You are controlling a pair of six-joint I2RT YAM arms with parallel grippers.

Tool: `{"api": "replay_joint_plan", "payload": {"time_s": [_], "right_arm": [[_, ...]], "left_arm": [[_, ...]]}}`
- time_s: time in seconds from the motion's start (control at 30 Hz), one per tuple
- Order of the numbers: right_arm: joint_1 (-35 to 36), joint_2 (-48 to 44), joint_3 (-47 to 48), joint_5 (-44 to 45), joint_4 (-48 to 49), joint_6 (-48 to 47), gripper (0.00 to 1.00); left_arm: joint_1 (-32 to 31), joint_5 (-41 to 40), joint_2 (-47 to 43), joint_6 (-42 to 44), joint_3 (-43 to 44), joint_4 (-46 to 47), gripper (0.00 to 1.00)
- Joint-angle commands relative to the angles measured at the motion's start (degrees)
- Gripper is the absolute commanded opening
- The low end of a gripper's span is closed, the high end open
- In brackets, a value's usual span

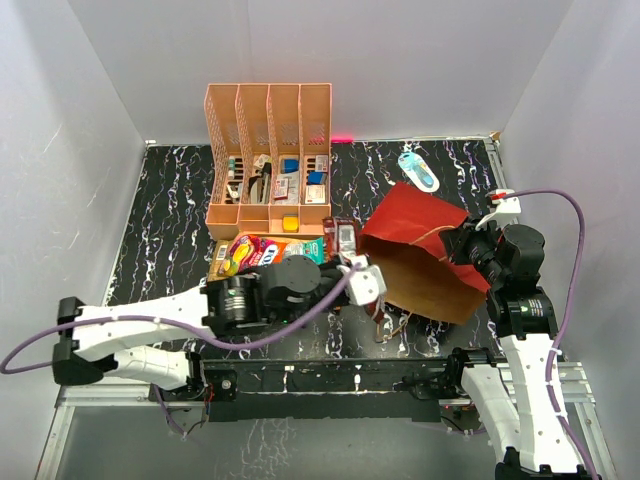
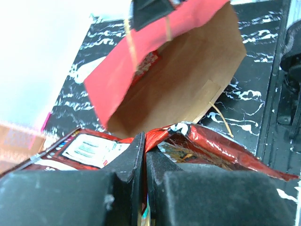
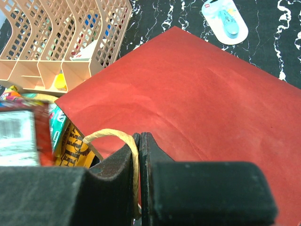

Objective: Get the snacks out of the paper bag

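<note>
The paper bag (image 1: 425,235) lies on its side, dark red outside, brown mouth facing my left arm; it also shows in the left wrist view (image 2: 188,89) and the right wrist view (image 3: 197,94). My right gripper (image 1: 462,248) (image 3: 139,136) is shut on the bag's loop handle (image 3: 115,136) and holds the upper wall up. My left gripper (image 1: 370,288) (image 2: 144,141) is shut on the red chip bag (image 2: 211,146) (image 1: 343,240) just outside the mouth. An orange-red candy bag (image 1: 248,250), a teal-white packet (image 1: 305,250) and a mustard-gold chip bag (image 3: 73,146) lie left of the bag.
A peach slotted organiser (image 1: 268,110) (image 3: 61,42) stands at the back left. A light-blue-and-white oval packet (image 1: 418,170) (image 3: 225,21) lies behind the bag. The bag's second handle (image 1: 400,325) lies loose near the front edge. White walls enclose the table.
</note>
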Motion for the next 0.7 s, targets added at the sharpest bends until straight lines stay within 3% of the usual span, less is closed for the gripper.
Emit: {"api": "replay_joint_plan", "payload": {"time_s": [0.0,0.17,0.27,0.5,0.67], "right_arm": [[0.33,-0.56,0.0,-0.09,3.81,-0.59,0.08],[0.33,-0.66,-0.01,-0.42,3.81,-0.67,0.08],[0.42,-0.66,-0.01,-0.6,3.79,-0.67,0.08],[0.51,-0.68,-0.01,-0.28,3.76,-0.69,0.08],[0.51,-0.49,0.07,-0.27,3.68,-0.71,0.08]], "left_arm": [[0.06,-10.15,-3.99,-11.97,8.7,-21.5,0.0],[0.86,-23.37,-3.01,-16.47,15.38,-34.68,0.0],[5.44,-23.84,-1.15,-16.45,19.37,-37.63,0.0],[20.29,-17.19,0.9,-12.61,18.35,-30.61,0.0],[24.02,-17.99,3.79,-15.03,15.59,-25.42,0.0]]}}
